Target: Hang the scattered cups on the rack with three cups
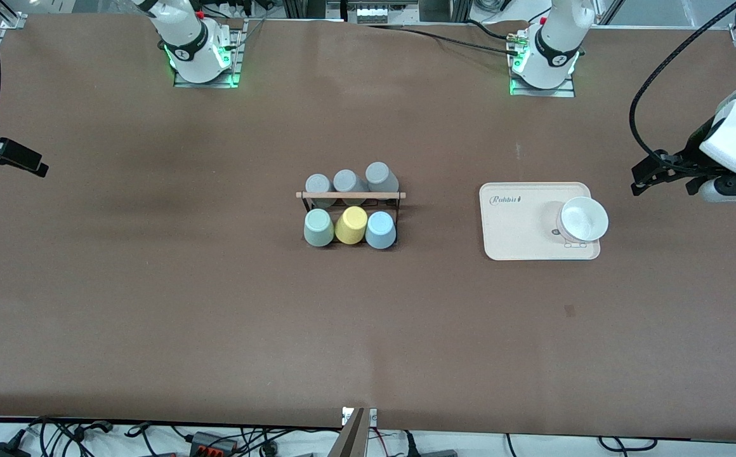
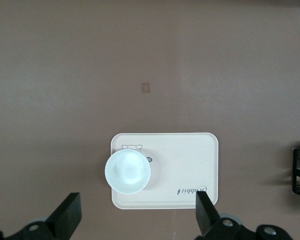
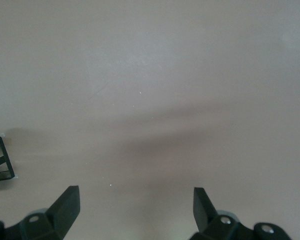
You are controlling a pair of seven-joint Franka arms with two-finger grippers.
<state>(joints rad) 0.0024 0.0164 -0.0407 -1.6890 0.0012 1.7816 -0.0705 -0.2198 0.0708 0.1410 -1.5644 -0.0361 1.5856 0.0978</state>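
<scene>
Cups sit upside down on the rack (image 1: 351,195) near the middle of the tabletop: the pale sage green cup (image 1: 318,227), a yellow cup (image 1: 351,225) and the light blue cup (image 1: 381,230) fill the row nearer the front camera, and three grey cups (image 1: 349,182) fill the row toward the robots' edge. No cup lies loose on the table, so the hanging looks finished. These small handleless tumblers have smooth matte walls that taper slightly; they are probably light, rigid and a little slippery, best pinched across the wall near the rim. The rack is a thin black wire frame with a light wooden rod along its top. Toward the left arm's end lies a beige tray (image 1: 514,235) with rounded corners, carrying a white bowl (image 1: 584,219). The left gripper (image 2: 137,212) hangs over the table by that end's edge, fingers spread wide, holding nothing. The right gripper (image 3: 135,207) waits over bare brown tabletop at the right arm's end, equally wide open and empty.
</scene>
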